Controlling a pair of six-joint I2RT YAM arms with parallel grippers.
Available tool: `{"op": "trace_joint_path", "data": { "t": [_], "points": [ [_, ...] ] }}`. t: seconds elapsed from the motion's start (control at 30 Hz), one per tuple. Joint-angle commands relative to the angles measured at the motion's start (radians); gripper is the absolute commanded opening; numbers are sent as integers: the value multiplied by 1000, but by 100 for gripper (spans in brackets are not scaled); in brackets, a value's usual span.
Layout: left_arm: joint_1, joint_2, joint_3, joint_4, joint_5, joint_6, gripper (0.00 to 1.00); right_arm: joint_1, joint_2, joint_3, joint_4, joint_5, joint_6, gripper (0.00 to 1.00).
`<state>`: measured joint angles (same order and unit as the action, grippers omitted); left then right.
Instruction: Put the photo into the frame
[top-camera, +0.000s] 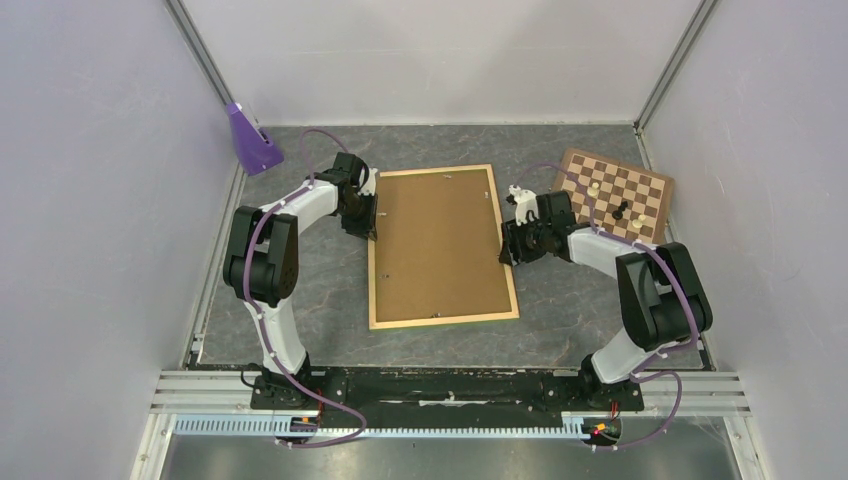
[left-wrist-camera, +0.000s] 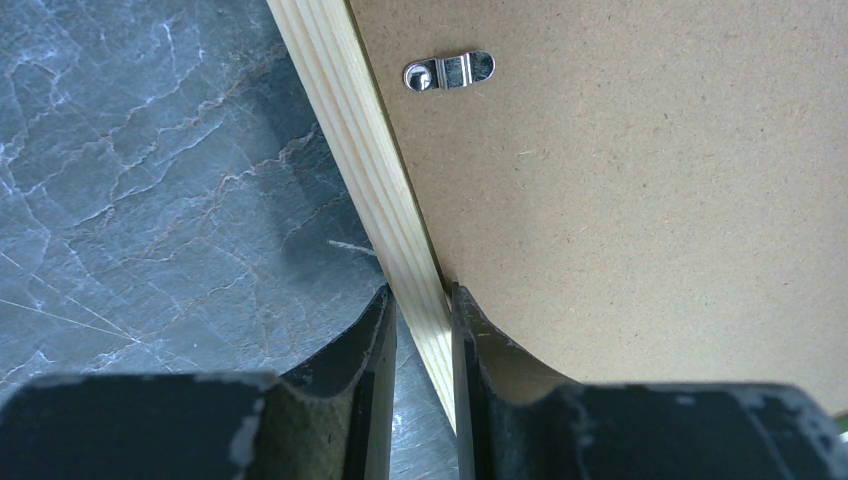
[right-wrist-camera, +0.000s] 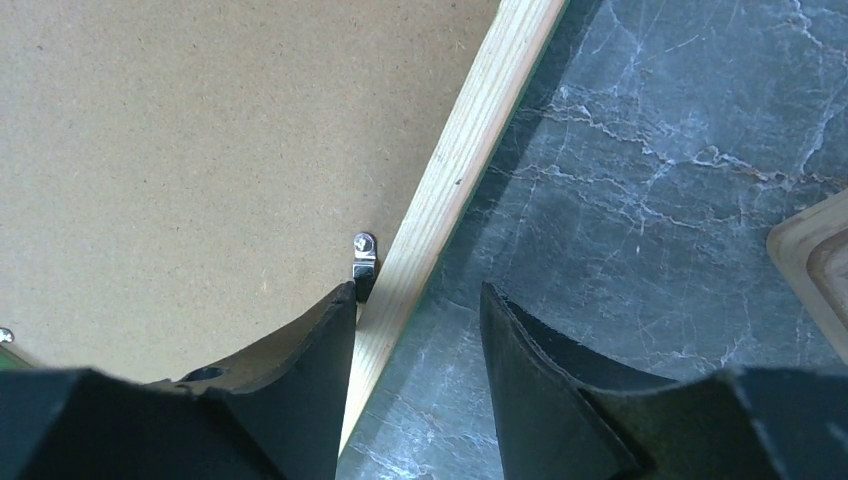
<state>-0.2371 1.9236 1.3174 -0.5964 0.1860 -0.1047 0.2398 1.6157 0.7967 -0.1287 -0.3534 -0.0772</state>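
So the frame (top-camera: 445, 320) is lying flat, pale wood back up, pretty much in the middle of the bench (top-camera: 300, 290). A brown hardboard panel (top-camera: 440, 245) sits inside its rails. There's a little metal turn tab (left-wrist-camera: 450, 72) on the panel close to the frame's left rail, turned so it lies entirely on the board. Another one (right-wrist-camera: 364, 262) sits on the right side, right up against the rail.

The left claw (left-wrist-camera: 420, 300) is on the frame's left rail, toward the far end. One finger is on the outside and one on the panel side, both pressed right against the wood, so it's clamped on the rail. The right claw (right-wrist-camera: 418, 300) is at the frame's right rail, about halfway along. Its jaws are spread apart: the inner finger is over the panel edge by that tab, and the outer one hangs over bare bench with a clear gap to the rail. It isn't holding anything.

Off to the frame's right, toward the far corner, is a chessboard (top-camera: 600, 170) with a few pieces (top-camera: 621, 210) on it. On the far left of the frame there's a purple plastic thing (top-camera: 250, 140) by the wall.
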Motion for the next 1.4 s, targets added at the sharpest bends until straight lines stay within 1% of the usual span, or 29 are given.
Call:
{"op": "trace_joint_path", "data": {
  "t": [0.0, 0.3, 0.47, 0.73, 1.13, 1.37],
  "points": [
    [13, -54, 23, -11, -27, 77, 2, -26, 5, 18, -45, 9, 10, 51],
    [13, -54, 22, -10, -28, 77, 2, -45, 36, 30, -18, -26, 54, 50],
    [13, -54, 22, -11, -28, 78, 2, -46, 43, 38, -6, -12, 60, 49],
    [13, -54, 23, -11, -28, 77, 2, -41, 36, 25, -16, 64, 3, 47],
    [15, -55, 25, -13, -30, 77, 2, 21, 37, 3, -13, 195, -75, 46],
    [15, -51, 25, -13, -28, 77, 2, 32, 25, 4, -14, 269, -122, 41]
  ]
}}
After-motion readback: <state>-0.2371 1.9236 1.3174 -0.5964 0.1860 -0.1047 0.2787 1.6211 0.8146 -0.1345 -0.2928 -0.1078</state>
